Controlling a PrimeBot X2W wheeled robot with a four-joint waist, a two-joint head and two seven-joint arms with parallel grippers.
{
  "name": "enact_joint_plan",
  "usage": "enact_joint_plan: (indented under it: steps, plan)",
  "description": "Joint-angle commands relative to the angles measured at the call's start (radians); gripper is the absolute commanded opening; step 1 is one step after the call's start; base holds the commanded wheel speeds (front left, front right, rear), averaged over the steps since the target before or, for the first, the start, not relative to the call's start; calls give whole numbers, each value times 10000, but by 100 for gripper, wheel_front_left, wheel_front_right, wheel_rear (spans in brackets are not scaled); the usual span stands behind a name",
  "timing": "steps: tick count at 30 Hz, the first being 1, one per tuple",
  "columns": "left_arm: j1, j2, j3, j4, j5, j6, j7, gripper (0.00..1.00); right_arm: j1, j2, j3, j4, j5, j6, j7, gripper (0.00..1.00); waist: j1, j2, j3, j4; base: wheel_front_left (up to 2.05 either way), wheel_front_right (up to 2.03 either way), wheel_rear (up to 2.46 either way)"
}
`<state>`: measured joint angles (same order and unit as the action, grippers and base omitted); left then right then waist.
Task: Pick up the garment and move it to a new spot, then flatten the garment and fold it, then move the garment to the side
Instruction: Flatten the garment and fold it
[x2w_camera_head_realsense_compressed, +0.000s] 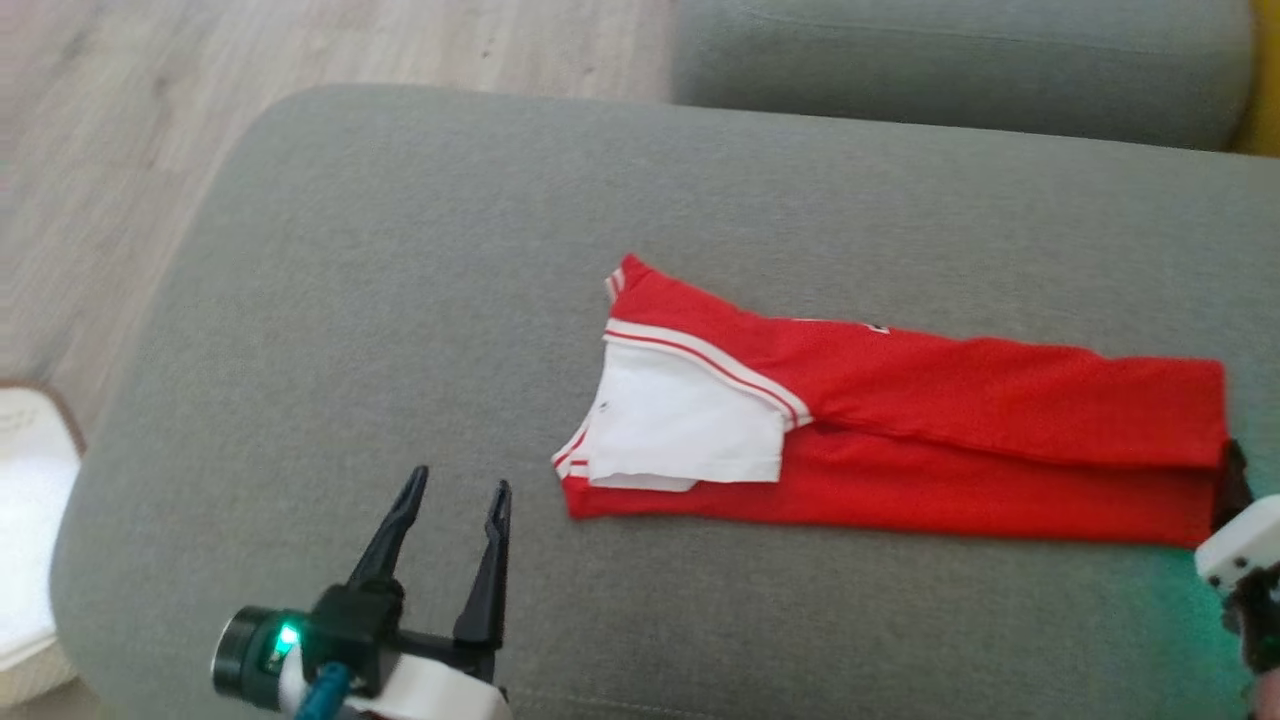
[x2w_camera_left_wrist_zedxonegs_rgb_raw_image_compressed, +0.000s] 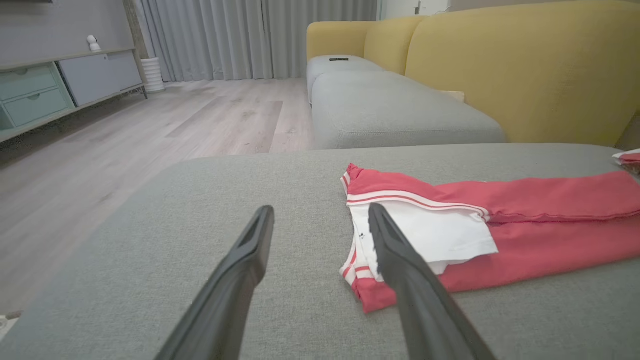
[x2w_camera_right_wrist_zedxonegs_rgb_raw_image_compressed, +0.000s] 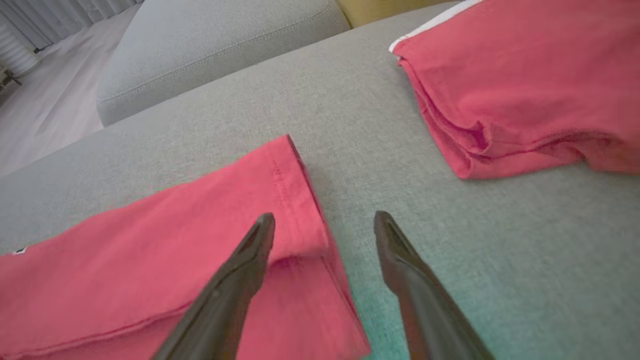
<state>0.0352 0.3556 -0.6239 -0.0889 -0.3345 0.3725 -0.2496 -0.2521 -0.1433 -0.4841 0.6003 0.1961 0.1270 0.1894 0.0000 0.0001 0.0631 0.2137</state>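
left gripper (x2w_camera_head_realsense_compressed: 460, 487) is wide open, nothing in it, hovering over the bare grey cushion (x2w_camera_head_realsense_compressed: 380, 300) near its front edge, just off the collar end of the garment (x2w_camera_head_realsense_compressed: 900, 420); right gripper (x2w_camera_right_wrist_zedxonegs_rgb_raw_image_compressed: 325, 216) spread open as well, empty, one finger over the garment's other end; garment's a long red folded strip lying flat toward the cushion's front right, white inside showing; another folded red garment (x2w_camera_right_wrist_zedxonegs_rgb_raw_image_compressed: 510, 80) sits apart on the same cushion
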Motion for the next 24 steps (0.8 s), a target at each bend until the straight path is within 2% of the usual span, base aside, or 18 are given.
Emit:
enact_joint_plan:
  steps: [1, 6, 11, 12, 14, 15, 16, 19, 24]
  plan:
    - [-349, 36, 505, -268, 243, -80, -122, 100, -410, -314, 83, -164, -131, 37, -127, 100, 0, -1, 187, 243, 0, 0, 0]
    - [-236, -379, 713, -199, 938, -535, -122, 100, -732, -501, -596, 642, -648, 37, -129, 100, 0, -1, 369, 535, 0, 0, 0]
    - [-60, -741, 942, -147, 1394, -797, -122, 100, -699, -500, -811, 1379, -919, 37, 191, 100, 0, -1, 419, 637, 0, 0, 0]
    - [14, -862, 1044, -116, 1509, -890, -122, 100, -706, -435, -789, 1568, -834, 37, 344, 76, 0, -1, 419, 637, 0, 0, 0]
    - [88, -929, 1148, -63, 1642, -974, -122, 100, -721, -354, -638, 1656, -658, 37, 537, 39, 0, -1, 412, 585, 0, 0, 0]
    - [118, -949, 1195, -30, 1714, -1013, -122, 100, -717, -337, -517, 1658, -564, 37, 614, 16, 0, -1, 401, 553, 0, 0, 0]
    - [143, -970, 1244, -4, 1782, -1048, -122, 100, -698, -350, -366, 1627, -480, 37, 644, 0, 0, -1, 388, 521, 0, 0, 0]
    - [185, -1005, 1352, 67, 2010, -1153, -122, 100, -605, -521, 55, 1409, -269, 37, 557, 0, 0, -1, 331, 409, 0, 0, 0]
    - [245, -1128, 1487, 159, 2209, -1311, -122, 100, -556, -1168, 471, 1046, -361, 37, 234, 0, 0, -1, 190, 281, 0, 0, 0]
